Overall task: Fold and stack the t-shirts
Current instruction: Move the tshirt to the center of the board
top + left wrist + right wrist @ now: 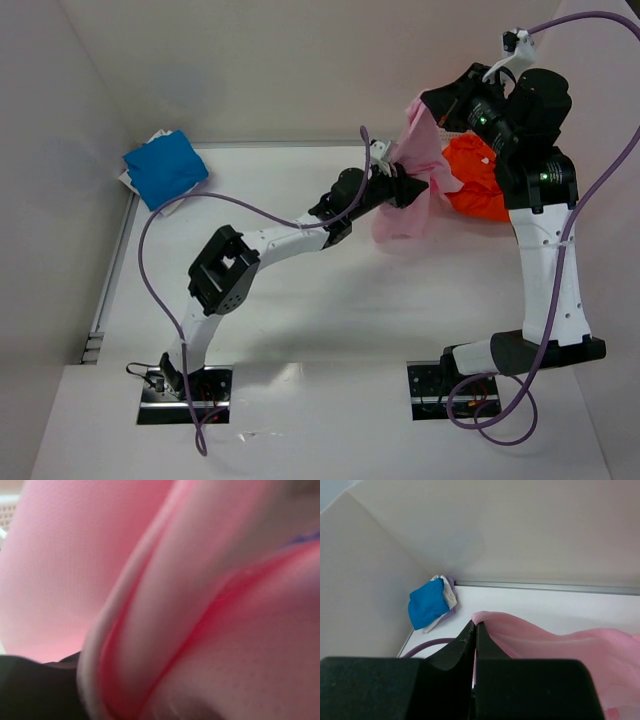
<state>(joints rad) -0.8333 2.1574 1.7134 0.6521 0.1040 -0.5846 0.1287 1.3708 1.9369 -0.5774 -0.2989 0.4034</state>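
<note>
Pink shirt (pixel 424 160) (pixel 560 640) (pixel 60 570) hung in the air over the far right of the counter (pixel 300 300), pinched at its top edge by the clenched right jaws. From there its long axis ran downward, the loose end pointing at the counter. The left jaws sat in its middle folds; whether they gripped cloth I could not tell. Orange shirt (pixel 480 185) lay crumpled just to the right of it. Blue shirt (pixel 165 168) (pixel 426 605) sat folded in the far left corner, well apart.

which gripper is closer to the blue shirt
Left. The left gripper is mid-table at the pink shirt, right of the blue shirt; the right gripper holds the pink shirt farther right.
</note>
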